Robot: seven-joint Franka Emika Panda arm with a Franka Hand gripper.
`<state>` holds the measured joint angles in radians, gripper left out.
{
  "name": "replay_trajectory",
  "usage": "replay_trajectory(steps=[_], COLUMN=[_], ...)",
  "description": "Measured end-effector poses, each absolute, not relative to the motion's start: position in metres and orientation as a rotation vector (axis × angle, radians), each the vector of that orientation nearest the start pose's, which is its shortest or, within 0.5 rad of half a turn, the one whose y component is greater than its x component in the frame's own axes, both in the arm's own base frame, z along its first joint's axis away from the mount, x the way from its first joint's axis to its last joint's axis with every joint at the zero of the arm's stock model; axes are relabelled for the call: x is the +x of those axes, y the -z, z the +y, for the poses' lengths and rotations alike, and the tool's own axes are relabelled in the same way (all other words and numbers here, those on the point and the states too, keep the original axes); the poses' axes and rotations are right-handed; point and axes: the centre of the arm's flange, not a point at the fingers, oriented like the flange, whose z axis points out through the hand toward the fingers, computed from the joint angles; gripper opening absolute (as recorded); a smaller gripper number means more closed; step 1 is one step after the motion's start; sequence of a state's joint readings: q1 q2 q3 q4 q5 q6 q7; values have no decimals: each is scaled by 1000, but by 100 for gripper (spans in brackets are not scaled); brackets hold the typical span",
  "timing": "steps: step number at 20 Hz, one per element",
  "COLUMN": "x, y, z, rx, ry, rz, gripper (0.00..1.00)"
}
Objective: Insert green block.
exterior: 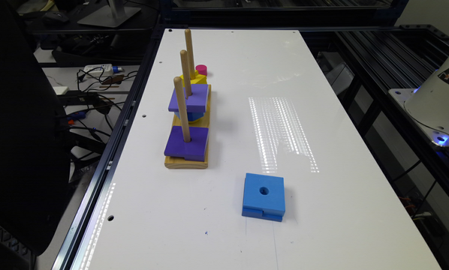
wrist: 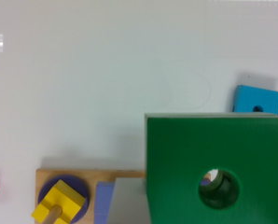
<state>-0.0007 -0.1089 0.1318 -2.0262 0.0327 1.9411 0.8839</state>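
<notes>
The green block, with a dark green face and a round centre hole, hangs close under the wrist camera above the wooden peg board. My gripper is shut on it, and one grey finger presses its side. A bit of purple and something pale show through the hole. The board stands on the white table and carries three upright pegs. The near peg holds a purple block. A purple block over a blue piece sits on the middle peg, and a yellow block on the far one.
A blue square block with a hole lies alone on the table toward the front, also the blue block in the wrist view. A pink cylinder stands behind the board. The arm's white base sits at the exterior view's right.
</notes>
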Motion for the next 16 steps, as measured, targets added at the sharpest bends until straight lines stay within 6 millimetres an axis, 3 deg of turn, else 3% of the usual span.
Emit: replay_trajectory(steps=[16], x=[545], y=[-457], z=[94], rx=[-2877], ry=[35], rz=[1145], gripper=[0])
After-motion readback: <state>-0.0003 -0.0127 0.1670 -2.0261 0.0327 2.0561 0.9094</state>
